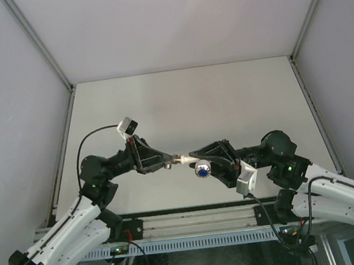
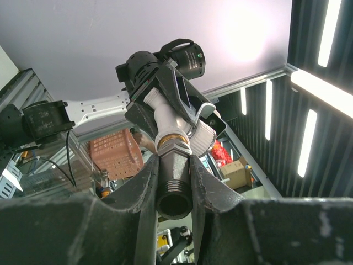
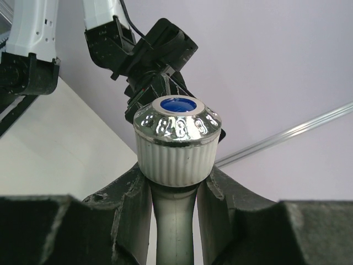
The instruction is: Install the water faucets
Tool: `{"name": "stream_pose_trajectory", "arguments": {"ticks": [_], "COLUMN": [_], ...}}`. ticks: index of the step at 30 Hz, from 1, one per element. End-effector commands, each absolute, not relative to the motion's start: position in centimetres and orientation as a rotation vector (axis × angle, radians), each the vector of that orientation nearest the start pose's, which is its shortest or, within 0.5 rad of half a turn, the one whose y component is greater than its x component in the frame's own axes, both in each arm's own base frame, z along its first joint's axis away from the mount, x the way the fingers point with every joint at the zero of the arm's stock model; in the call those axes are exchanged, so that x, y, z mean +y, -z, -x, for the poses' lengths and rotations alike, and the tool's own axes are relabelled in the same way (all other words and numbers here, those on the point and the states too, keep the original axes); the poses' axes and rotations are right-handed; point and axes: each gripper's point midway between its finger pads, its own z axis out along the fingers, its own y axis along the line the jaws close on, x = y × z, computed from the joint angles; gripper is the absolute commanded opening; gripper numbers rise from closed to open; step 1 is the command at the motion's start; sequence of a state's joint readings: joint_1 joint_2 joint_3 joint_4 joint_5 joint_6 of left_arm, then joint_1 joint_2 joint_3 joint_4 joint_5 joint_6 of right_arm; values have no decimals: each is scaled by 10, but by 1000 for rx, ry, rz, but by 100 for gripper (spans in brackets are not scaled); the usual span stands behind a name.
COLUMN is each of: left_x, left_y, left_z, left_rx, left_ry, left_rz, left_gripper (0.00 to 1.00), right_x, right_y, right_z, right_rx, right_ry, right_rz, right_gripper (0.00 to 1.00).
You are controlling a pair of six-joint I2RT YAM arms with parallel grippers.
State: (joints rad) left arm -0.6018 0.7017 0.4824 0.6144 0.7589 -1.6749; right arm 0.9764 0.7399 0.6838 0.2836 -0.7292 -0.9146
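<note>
Table (image 1: 187, 106) on my overhead feed: one flat, matte sheet, pale off-white, broad at the near side and narrowing toward the far wall as this camera sees it. Silvery frame rails (image 1: 60, 152) run along its left and right edges, up to the back corners. Plain grey-white panels (image 1: 6, 94) close it in on the left, right and far sides. A slotted aluminium beam (image 1: 193, 219) lies across the near edge. The two arm bases (image 1: 129, 230) are fixed to that beam, one left of centre, one right.
</note>
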Motion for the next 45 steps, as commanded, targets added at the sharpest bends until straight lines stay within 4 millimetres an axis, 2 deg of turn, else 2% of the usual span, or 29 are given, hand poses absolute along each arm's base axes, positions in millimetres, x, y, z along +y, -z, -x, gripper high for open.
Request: {"name": "stream_pose_trajectory", "arguments": {"ticks": [1,8,13,29,45], "left_x": [-247,-252,-250,-249,-252], "left_y": [-398,-389,-394,-405,-403], "left_z": [-90,-98,-97,-88,-97], "left_rx": [1587,1639,1607,1502,1429], "left_ry": [2303,2196,2169,2143,1988], "left_rz": [-133,-140,-155,-291,-376], "left_gripper": [0,0,1,0,0], "right_x": [298,304,309,311,313], "right_y": [-388,-385,-380,-393,-396], "right_z": [-83,-86,-87,-76,-85], "right_rx": [226,283,325,406,579], "right_ry": [-589,-604,-624,-862,-984], "right_rz": [1356,1355,1352,1259,1159], "right_gripper": [0,0,0,0,0]}}
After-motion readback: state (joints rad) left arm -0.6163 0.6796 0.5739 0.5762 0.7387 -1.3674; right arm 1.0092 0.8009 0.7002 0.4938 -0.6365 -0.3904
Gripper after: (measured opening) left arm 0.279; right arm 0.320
